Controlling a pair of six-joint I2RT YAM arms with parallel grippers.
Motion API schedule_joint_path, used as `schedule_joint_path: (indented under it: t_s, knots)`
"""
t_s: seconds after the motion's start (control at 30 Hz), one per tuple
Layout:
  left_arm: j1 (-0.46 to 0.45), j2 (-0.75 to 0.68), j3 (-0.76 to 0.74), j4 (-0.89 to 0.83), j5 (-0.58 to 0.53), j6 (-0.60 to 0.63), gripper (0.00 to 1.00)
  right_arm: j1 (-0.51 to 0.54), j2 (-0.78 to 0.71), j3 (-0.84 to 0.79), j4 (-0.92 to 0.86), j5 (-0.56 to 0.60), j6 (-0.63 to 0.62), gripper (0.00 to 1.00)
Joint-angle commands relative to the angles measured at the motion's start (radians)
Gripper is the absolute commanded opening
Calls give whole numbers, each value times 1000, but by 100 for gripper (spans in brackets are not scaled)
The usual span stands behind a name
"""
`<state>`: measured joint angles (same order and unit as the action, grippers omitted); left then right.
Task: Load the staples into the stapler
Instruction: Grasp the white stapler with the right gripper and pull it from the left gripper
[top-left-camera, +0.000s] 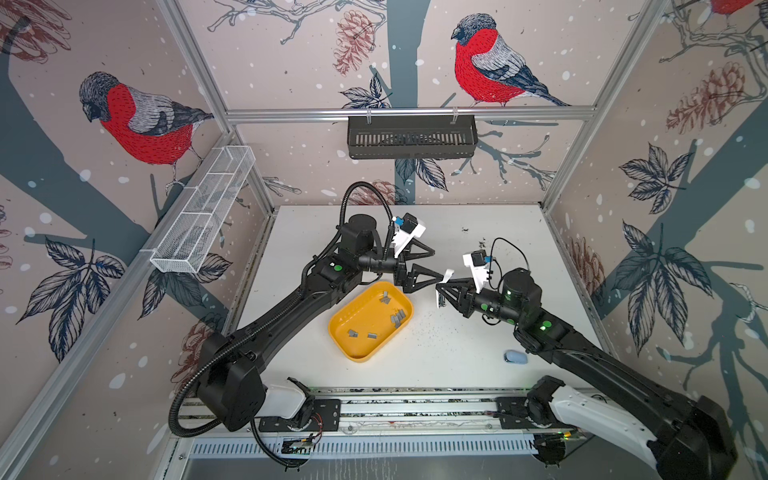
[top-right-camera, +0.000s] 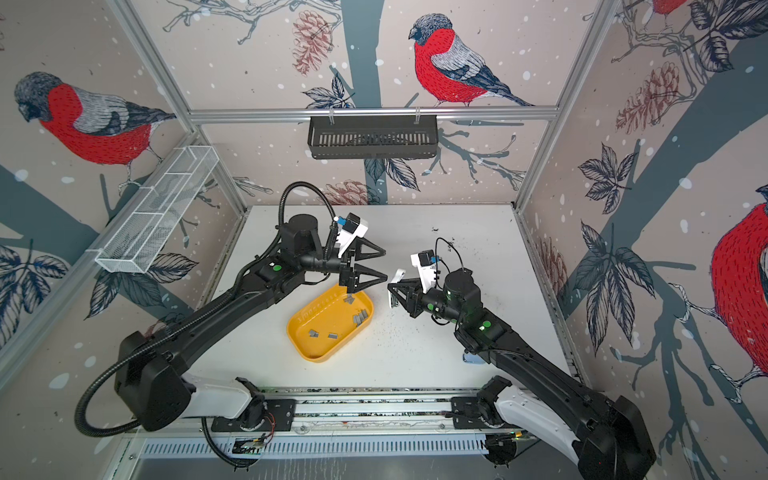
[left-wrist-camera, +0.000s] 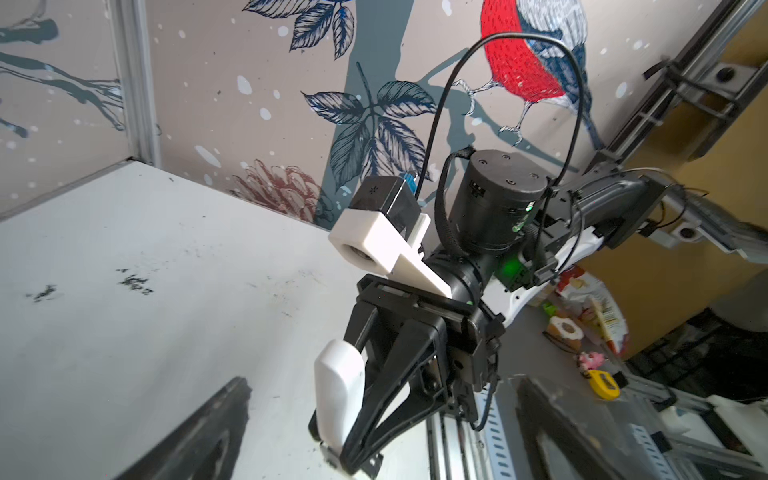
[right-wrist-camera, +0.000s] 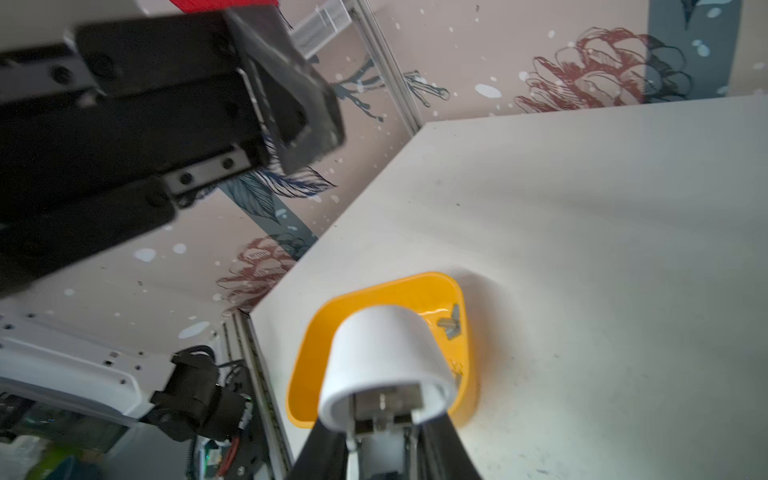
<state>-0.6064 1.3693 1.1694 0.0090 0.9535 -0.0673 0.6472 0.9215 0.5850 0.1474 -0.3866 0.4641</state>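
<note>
While right gripper (top-left-camera: 440, 296) clamps white plastic stapler (right-wrist-camera: 382, 353), left gripper (top-left-camera: 438, 264) gapes empty; pinch one grey metal staple strip (top-left-camera: 372, 336) squarely.

Staples (top-left-camera: 397, 318) in tray (top-left-camera: 365, 316) at ctr of table (top-left-camera: 436, 365); stapler (top-left-camera: 448, 275) raised just R of tray; small obj (top-left-camera: 515, 357) front-R.

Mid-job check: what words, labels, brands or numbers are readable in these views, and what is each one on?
No text here can be read.
On the yellow tray: faint raised marks near its far rim, perhaps lettering, too small to read.
On the printed packet beyond the table: print too blurred to read.
On the stapler: no label or marking visible.
</note>
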Motion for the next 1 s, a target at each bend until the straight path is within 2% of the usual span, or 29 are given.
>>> schedule_joint_path:
  t_s: [0.0,0.07,0.2,0.33,0.77,0.9,0.97]
  knots:
    - [1,-32,-1,-177,-86,203,99,4,11,10,-203,171,-99,22]
    - [0,-51,-25,-218,-119,271,99,3,43,19,-275,248,-114,22]
    - [-40,-65,-72,-204,-238,295,99,5,104,30,-307,325,-125,22]
    - [-71,-64,-68,-197,-228,286,99,9,209,81,-364,372,-157,23]
    - [-76,-91,-91,-162,-230,275,99,19,435,150,-385,383,-192,24]
    - [-72,-110,-128,-84,-280,234,99,17,437,120,-319,347,-185,24]
    - [-76,-119,-118,-111,-285,245,99,18,475,142,-333,338,-185,24]
